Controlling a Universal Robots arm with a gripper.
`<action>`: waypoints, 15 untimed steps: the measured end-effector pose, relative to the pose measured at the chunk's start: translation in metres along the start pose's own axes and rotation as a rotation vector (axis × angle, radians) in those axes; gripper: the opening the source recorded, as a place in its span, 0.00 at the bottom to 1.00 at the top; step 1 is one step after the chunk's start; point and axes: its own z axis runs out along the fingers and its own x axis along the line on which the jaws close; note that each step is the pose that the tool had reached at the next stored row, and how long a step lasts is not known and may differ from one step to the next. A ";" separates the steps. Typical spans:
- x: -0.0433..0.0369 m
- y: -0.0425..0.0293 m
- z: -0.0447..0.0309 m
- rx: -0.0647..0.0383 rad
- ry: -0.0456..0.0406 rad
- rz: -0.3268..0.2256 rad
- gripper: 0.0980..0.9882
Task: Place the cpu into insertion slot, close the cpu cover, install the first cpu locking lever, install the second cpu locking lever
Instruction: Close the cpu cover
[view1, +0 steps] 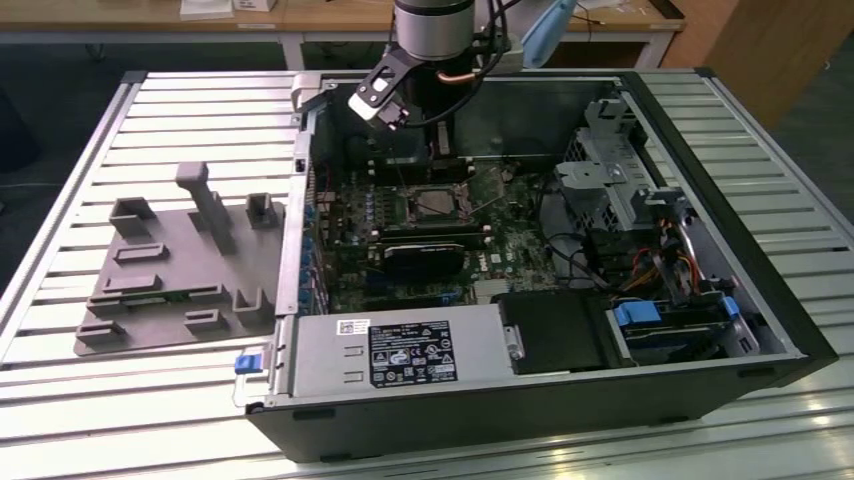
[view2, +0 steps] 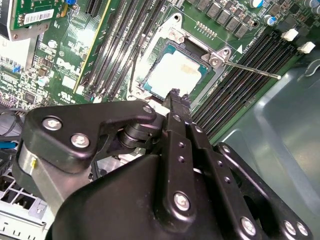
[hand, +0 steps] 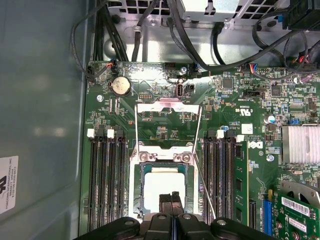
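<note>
The cpu (hand: 161, 186) lies flat in the socket on the motherboard (hand: 235, 110), its silver top uncovered. The cpu cover (hand: 168, 104) stands raised off the socket, open, its cut-out frame clear of the chip. A thin lever (view2: 252, 69) sticks out free beside the socket. The gripper (hand: 171, 197) hangs just above one edge of the cpu, its fingers pressed together with nothing between them. In the exterior view, the arm (view1: 430, 40) reaches down into the open case (view1: 534, 420).
</note>
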 end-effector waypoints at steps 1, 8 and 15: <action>0.0000 0.0000 0.0000 0.000 0.0000 0.000 0.00; 0.0000 0.0011 0.0000 0.000 -0.0002 0.000 0.00; 0.0001 0.0140 0.0013 0.000 0.0000 0.000 0.00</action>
